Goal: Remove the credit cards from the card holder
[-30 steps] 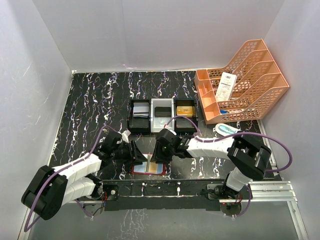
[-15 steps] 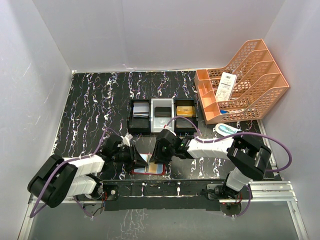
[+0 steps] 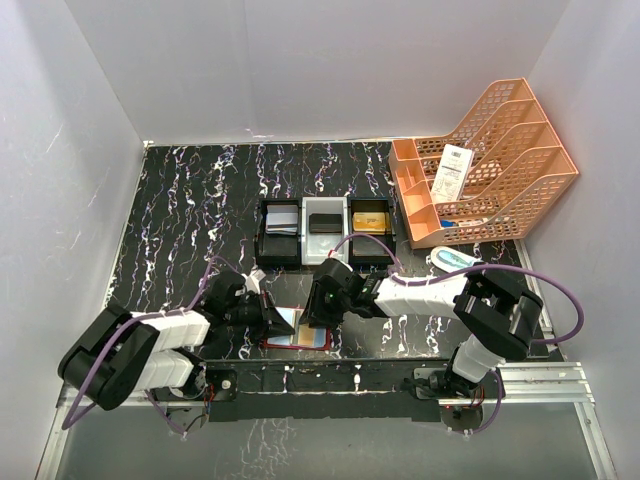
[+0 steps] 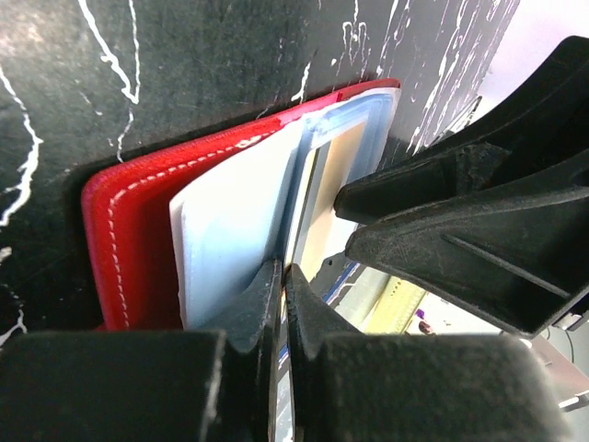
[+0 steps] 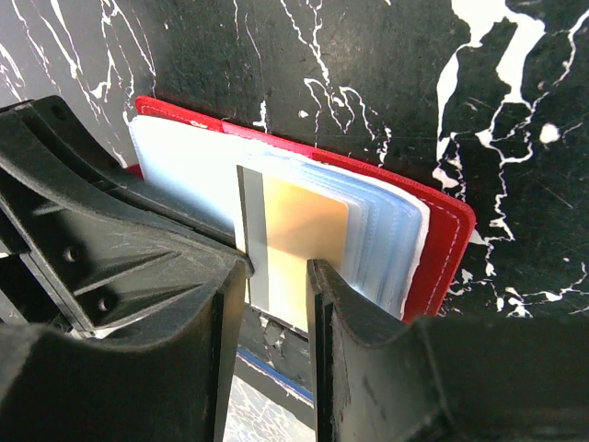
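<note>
Under both pairs of jaws: a black table veined with white, running on well beyond them.
Far right: an orange mesh file rack, well beyond the right jaws and off to their right, with a white tag standing in one slot.
Straight ahead: a three-part tray, a short way beyond both pairs of jaws. Grey cards lie in its left part, something dark in the middle and a gold card in the right.
Left side: the left gripper reaches in low from the left. Its jaws are pressed all but together at the edge of the pale leaves. A thin pale sliver shows in the slit between them, and whether that is a card or a leaf cannot be told.
Right side: the right gripper points down from the right with its jaws partway apart. They stand over a card wider than the gap, so they clasp nothing across it. Whether the tips touch it cannot be told.
Holder: the red wallet lies open and flat on the table, directly beneath both pairs of jaws, which face each other across it.
Leaves: pale blue plastic leaves fan out inside the wallet, between the two pairs of jaws.
Card: an orange-gold card with a grey stripe is tucked among the leaves, its face showing in the gap of the right jaws.
</note>
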Tool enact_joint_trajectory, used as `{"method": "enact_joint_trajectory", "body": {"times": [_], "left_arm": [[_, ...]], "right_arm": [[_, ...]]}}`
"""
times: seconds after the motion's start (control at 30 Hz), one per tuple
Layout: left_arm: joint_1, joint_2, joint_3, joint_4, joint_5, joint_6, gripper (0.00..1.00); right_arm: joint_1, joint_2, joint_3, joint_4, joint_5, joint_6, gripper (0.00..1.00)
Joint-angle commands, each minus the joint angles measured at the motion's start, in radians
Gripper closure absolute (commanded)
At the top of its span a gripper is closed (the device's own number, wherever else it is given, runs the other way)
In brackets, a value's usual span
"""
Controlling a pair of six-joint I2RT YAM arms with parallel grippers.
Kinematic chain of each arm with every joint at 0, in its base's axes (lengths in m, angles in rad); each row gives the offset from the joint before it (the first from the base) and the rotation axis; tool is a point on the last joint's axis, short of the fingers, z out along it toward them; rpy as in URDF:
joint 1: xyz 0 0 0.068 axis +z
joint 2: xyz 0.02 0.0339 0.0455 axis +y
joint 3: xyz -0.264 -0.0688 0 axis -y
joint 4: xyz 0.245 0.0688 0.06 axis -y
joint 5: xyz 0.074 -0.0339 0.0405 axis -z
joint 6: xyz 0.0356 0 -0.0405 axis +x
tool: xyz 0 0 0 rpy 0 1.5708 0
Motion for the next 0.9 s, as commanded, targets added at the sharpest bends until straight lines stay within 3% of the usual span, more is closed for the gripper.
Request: {"method": "enact_joint_trajectory", "body": {"times": [0.0,0.37,0.87], "left_arm": [[-0.007,-0.066,0.005,-0.037,-0.026,0.007,1.00],[-0.005,-0.133,0.043,-0.196,-0.087,0.076,1.00],[-0.005,-0.150,0.082,-0.250,-0.108,0.111,1.00]], "right_arm": [[0.000,0.022,-0.038,-0.047,0.039,-0.013,0.68],[-0.007,0.018,-0.039,-0.059,0.039,-0.030,0.68],[-0.008,-0.008,-0.035,-0.111,0.041,-0.044,0.67]]}}
